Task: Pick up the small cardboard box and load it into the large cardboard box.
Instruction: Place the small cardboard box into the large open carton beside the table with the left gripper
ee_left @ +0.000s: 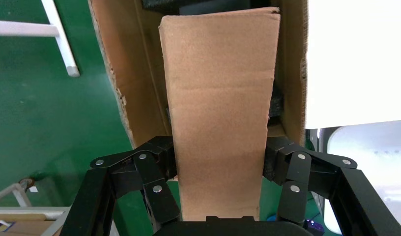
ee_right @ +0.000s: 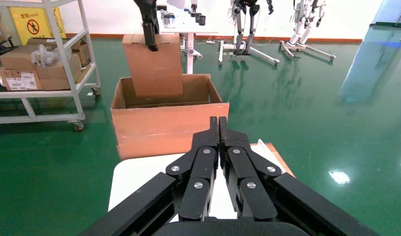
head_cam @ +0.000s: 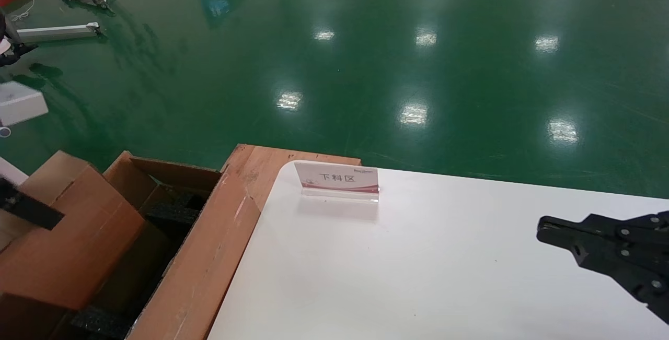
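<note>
The left gripper [ee_left: 220, 169] is clamped on the small cardboard box [ee_left: 219, 113], one finger [ee_left: 157, 179] pressed to each broad side; the box hangs on end from the gripper, its far end lowered into the open top of the large cardboard box [ee_left: 115, 73]; in the right wrist view the small box stands upright, its bottom edge still visible above the carton's near wall, its upper part above the rim. Black foam blocks [head_cam: 170, 209] lie inside the carton beyond the small box. The carton sits on the green floor [head_cam: 418, 58] just beside the desk [head_cam: 444, 277], its long flap [head_cam: 204, 267] leaning out against the desk's edge; a reddish wooden board [head_cam: 261, 167] shows between the carton's far corner and the desk. On the desk, near the edge away from the robot, stands a small acrylic sign [head_cam: 337, 179] with red printing. The right gripper [head_cam: 543, 231] hovers over the desk well apart from the carton, its fingers pressed together on nothing. Beyond the carton, in the right wrist view, a wheeled shelf rack [ee_right: 46, 73] holds several boxes.
</note>
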Available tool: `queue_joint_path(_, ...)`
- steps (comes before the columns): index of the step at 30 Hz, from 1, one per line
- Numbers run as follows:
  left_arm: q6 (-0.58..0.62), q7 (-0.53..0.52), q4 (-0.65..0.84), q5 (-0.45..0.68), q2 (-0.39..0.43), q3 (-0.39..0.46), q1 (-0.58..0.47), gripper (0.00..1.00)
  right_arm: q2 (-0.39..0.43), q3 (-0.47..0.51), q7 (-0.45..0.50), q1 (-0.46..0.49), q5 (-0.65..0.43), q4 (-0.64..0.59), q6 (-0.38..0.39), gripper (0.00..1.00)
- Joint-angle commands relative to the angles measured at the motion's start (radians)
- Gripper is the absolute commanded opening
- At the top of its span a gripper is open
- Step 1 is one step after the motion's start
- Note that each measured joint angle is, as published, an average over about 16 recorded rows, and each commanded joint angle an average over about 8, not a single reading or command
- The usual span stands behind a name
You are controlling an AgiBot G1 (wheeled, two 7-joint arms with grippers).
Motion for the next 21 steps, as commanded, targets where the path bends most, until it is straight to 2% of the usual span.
queue_joint_path(1, -0.003, 0.009, -0.003, 0.020, -0.031, -0.008, 0.003, 0.00, 0.000, 0.000, 0.000, 0.000, 0.000, 0.000, 0.000, 1.00)
queue_joint_path(9, -0.026, 0.013, -0.012, 0.090, -0.125, -0.085, 0.046, 0.00, 0.000, -0.001, 0.000, 0.000, 0.000, 0.000, 0.000, 1.00)
queue_joint_path(15, -0.061, 0.034, 0.004, 0.117, -0.161, -0.143, 0.133, 0.00, 0.000, -0.001, 0.000, 0.000, 0.001, 0.000, 0.000, 1.00)
queue_joint_path(21, -0.061, 0.058, 0.016, 0.129, -0.188, -0.159, 0.158, 0.00, 0.001, -0.001, -0.001, 0.000, 0.001, 0.000, 0.001, 1.00)
